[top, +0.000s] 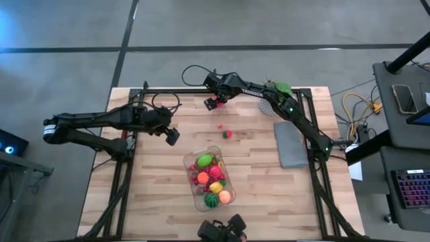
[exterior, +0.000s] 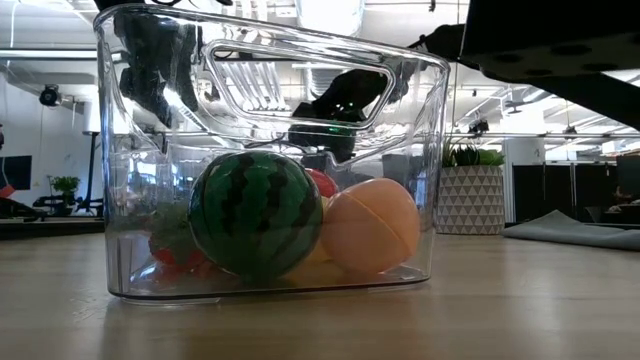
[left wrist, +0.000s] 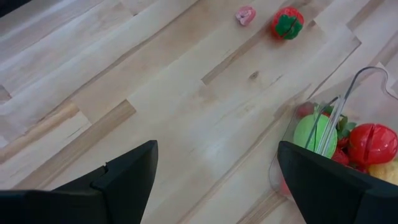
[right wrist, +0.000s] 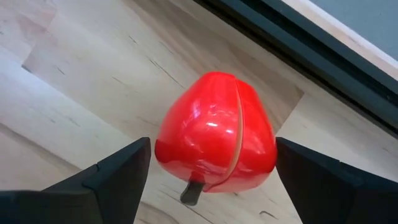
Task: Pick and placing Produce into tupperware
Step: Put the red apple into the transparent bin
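Between the right gripper's [right wrist: 208,180] matt dark plastic fingers [right wrist: 115,177] sits a red pepper [right wrist: 214,134] of glossy, smooth plastic with a visible seam. The table [top: 154,175] under it is pale wood in jointed planks, smooth with a faint sheen. Near the left gripper [left wrist: 214,180], the tupperware [exterior: 270,160] is clear, shiny plastic; the watermelon [exterior: 255,212] inside looks glossy, the orange piece [exterior: 370,225] beside it matt.

Tupperware [top: 195,200]: clear, rounded-corner rectangle, upright on the table's near-centre, holding a mixed pile of produce – watermelon [exterior: 255,213], peach-orange piece [exterior: 370,226], green, red and yellow bits. Loose on the wood beyond it: small strawberry [top: 227,134], tiny pink piece [top: 220,126], glossy red pepper [right wrist: 216,134] near the far edge.
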### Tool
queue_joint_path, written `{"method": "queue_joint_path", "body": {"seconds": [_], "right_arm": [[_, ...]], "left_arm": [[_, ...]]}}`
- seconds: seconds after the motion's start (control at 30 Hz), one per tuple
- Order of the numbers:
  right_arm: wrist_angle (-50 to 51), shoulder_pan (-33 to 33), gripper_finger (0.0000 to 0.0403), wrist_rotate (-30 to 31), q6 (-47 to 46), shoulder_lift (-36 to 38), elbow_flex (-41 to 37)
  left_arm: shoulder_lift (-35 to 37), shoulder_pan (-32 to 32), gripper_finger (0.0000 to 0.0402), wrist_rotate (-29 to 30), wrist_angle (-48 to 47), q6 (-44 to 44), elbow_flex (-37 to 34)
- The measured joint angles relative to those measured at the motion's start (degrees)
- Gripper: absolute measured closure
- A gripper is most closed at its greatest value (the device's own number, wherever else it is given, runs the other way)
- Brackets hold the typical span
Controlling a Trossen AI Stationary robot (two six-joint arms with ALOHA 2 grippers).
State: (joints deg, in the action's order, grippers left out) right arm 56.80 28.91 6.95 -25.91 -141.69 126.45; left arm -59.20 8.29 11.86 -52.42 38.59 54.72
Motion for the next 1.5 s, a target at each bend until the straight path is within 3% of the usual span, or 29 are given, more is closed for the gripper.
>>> {"method": "queue_joint_path", "body": {"seconds": [1.1,1.37,1.5], "right_arm": [[-0.2,0.0,0.0078,-0.9,0.0,0.0,-0.1],[-0.1,0.0,0.013,-0.9,0.0,0.1,-0.3],[-0.2,0.0,0.0133,-0.9,0.0,0.1,-0.3]], "left_arm": [[0.0,0.0,0.0086,-0.2,0.0,0.0,-0.1],[0.0,0.0,0.0086,-0.2,0.0,0.0,-0.1],[0.0,0.0,0.0086,-0.2,0.0,0.0,-0.1]]}}
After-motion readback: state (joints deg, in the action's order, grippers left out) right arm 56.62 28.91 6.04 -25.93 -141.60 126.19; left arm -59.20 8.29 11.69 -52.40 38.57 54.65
